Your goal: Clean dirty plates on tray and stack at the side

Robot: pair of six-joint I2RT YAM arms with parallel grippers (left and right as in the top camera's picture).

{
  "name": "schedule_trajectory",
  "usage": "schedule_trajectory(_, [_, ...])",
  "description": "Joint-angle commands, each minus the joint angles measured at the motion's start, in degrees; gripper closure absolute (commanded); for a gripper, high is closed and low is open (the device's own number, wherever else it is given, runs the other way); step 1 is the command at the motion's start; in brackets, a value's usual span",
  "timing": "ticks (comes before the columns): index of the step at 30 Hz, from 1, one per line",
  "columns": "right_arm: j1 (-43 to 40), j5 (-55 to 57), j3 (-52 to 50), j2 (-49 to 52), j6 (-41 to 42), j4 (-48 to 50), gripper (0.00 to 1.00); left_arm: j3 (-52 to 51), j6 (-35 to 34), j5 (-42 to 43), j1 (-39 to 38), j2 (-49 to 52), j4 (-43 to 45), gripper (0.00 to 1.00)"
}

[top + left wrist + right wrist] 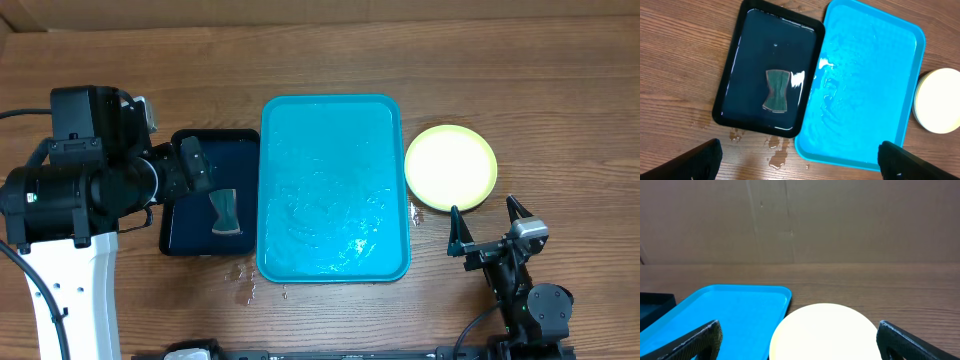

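The left gripper [800, 144] is spread fully wide and nothing is held or touched by it; it is hung above the left edge of a black tray [727, 95]. The right gripper [484, 212] is likewise spread wide and empty, and is placed just below the plates [450, 166]. The plates are stacked at the right of the frame, just beside the tray [333, 108]; a round, smooth, pale yellow-green rim and a whitish centre are shown on top. The tray is a turquoise plastic rectangle with rounded corners and a raised rim, coated in a rippled wet film. A grey-green, hourglass-shaped sponge [776, 90] is seen in the glossy black tray. Droplets [775, 145] are scattered on the wood-grain table [520, 60].
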Motion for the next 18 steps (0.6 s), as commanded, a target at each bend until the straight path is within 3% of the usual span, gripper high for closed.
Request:
schedule_trajectory(1, [-0.4, 0.5, -0.6, 0.1, 0.2, 0.3, 0.00, 0.1, -0.6, -0.2, -0.1, 0.4, 0.1, 0.00])
schedule_trajectory(18, [-0.4, 0.5, -0.6, 0.1, 0.2, 0.3, 0.00, -0.1, -0.6, -0.4, -0.1, -5.5, 0.1, 0.00])
